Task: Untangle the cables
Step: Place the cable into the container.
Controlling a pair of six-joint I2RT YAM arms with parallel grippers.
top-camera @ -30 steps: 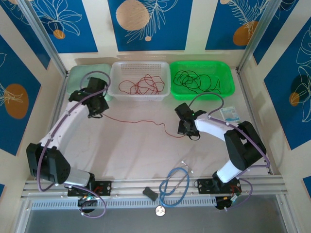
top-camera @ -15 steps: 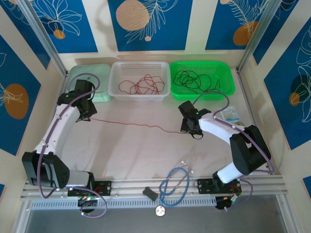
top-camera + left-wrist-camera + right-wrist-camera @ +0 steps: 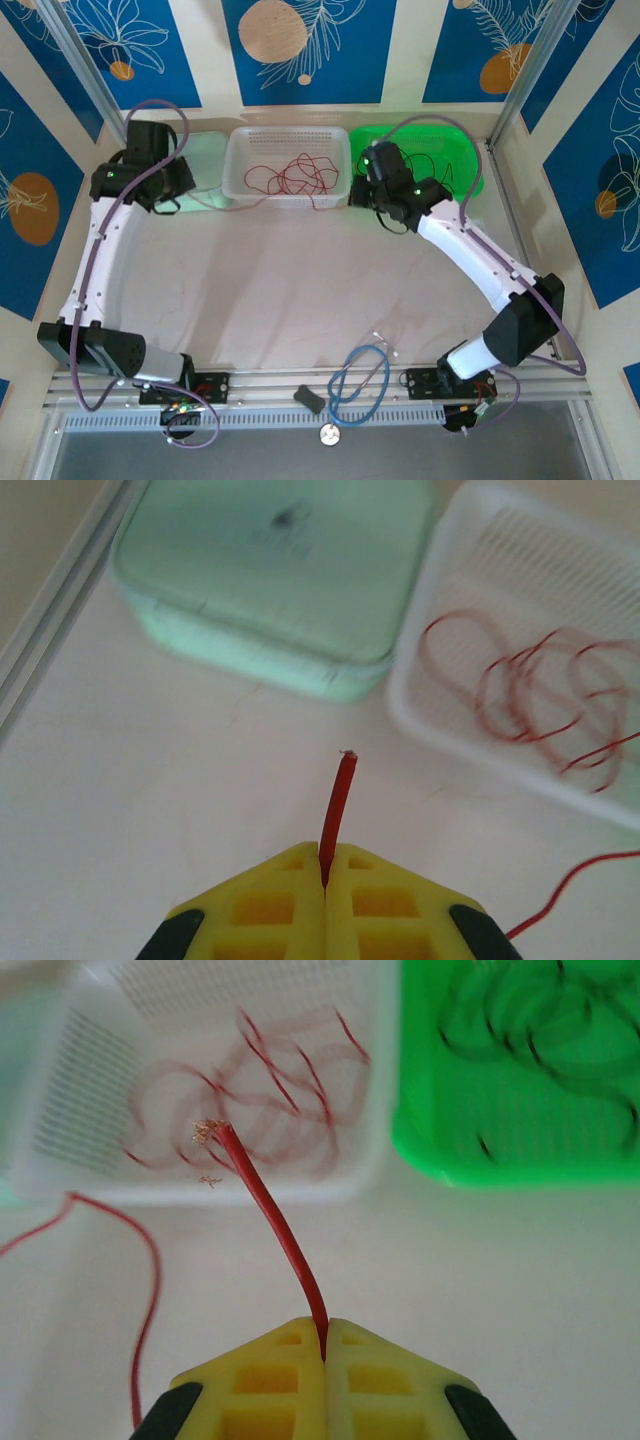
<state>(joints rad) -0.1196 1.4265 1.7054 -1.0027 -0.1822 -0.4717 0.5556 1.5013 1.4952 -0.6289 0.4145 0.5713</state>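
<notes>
The top external camera sits high above and behind the arm bases, looking steeply down across the whole pale tabletop point(image 3: 300, 290) to the back wall, far enough off to take in both arms. The left wrist camera rides close behind the left gripper point(image 3: 325, 858), aimed forward and down past yellow fingers point(image 3: 270, 905) pressed together on a thin red cable point(image 3: 338, 800), toward a mint-green square plastic container point(image 3: 270, 570) and a white perforated plastic basket point(image 3: 420, 695). The right wrist camera looks likewise over the right gripper point(image 3: 325, 1332), sharing that basket with both other views and adding a bright green plastic tray point(image 3: 500, 1165).
</notes>
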